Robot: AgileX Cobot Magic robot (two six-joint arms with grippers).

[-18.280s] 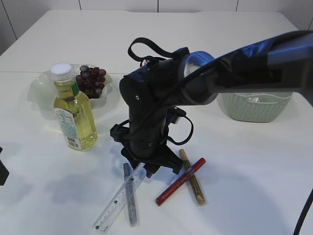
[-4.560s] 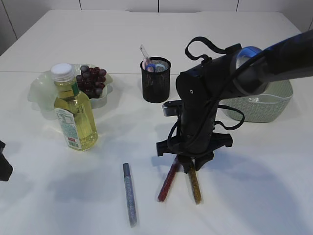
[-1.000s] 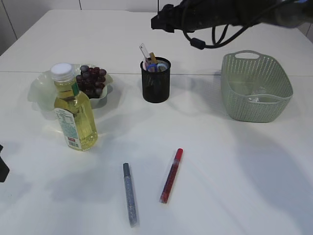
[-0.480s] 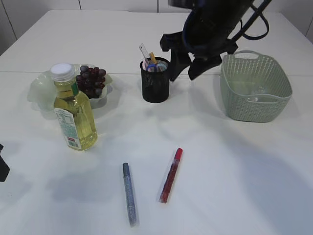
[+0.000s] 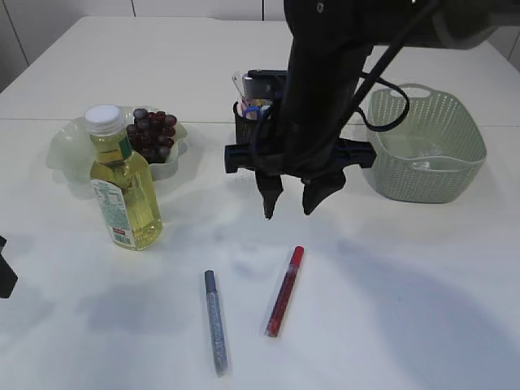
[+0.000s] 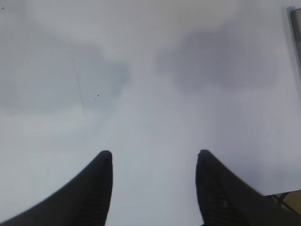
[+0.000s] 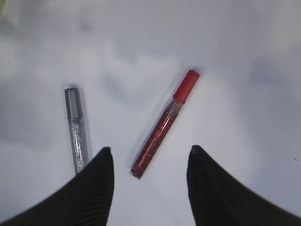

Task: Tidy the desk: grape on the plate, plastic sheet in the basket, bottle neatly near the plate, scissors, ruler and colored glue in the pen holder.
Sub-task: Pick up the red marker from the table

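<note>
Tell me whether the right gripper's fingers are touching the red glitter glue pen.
Apart. In the exterior view the right gripper hangs above the red glitter glue pen, white table showing between them; the right wrist view shows the fingers open and empty.

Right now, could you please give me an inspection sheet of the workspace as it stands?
Surface: white table, bare where nothing stands.
Job's things: grapes on the plate; bottle upright just in front of the plate; pen holder already holding items, mostly hidden behind the arm; red glue pen and silver glue pen lying flat on the table, apart; basket with something clear inside.
Clutter: nothing seen.
Grippers: right hand open, empty, above the red glue pen; left hand open, empty, over bare table.
Cables: black cables looped along the right arm.
Surroundings: pale wall panels behind the table.
</note>
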